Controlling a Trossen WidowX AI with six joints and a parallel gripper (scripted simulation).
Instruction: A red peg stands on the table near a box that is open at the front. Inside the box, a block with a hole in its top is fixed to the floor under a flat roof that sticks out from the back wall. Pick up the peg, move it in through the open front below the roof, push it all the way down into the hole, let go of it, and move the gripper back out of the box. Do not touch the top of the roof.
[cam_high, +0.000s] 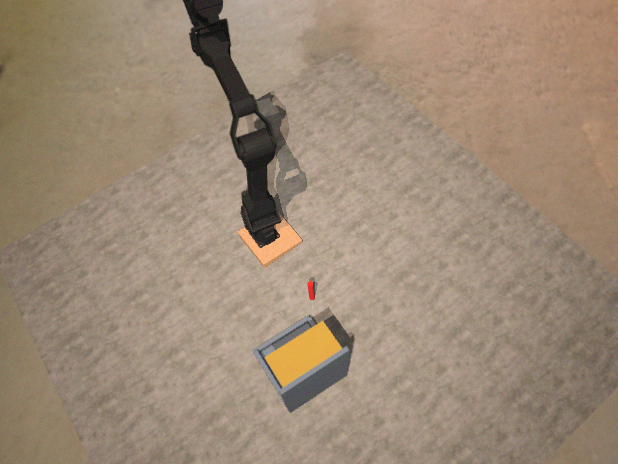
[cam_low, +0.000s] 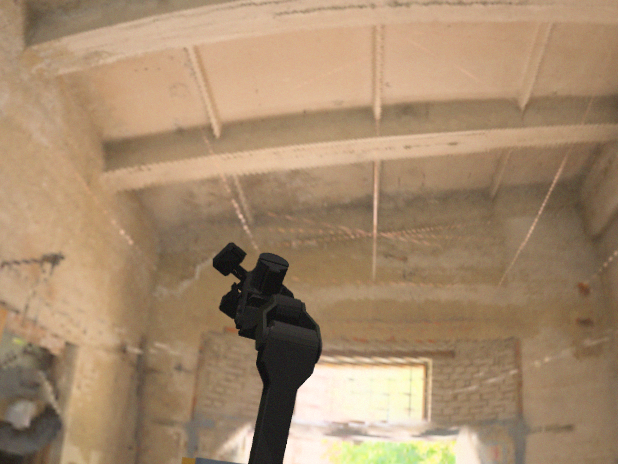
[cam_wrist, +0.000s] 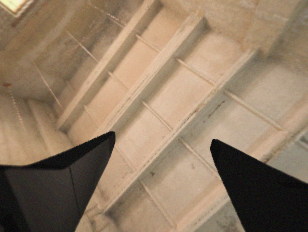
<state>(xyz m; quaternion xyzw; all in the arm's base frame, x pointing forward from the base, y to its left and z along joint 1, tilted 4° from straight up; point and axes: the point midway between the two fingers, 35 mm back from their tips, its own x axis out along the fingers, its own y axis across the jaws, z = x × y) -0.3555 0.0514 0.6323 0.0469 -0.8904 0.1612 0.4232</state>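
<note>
The red peg (cam_high: 311, 291) stands on the table between the orange base plate and the box, apart from both. The grey-blue box (cam_high: 320, 379) is in the lower middle of the top view, with no wall on its upper-right side. Its flat yellow roof (cam_high: 304, 354) covers much of the inside; the block and its hole are hidden. My gripper (cam_wrist: 163, 140) is open and empty in the wrist view, facing the beams overhead. It is raised high, far from the peg, and out of frame in the top view.
The black arm (cam_high: 257, 170) (cam_low: 277, 370) rises from the orange base plate (cam_high: 267, 259) and leans away from the peg and box. Everything stands on a grey mat (cam_high: 440, 280). Small corners of the roof and box show at the bottom edge of the exterior view.
</note>
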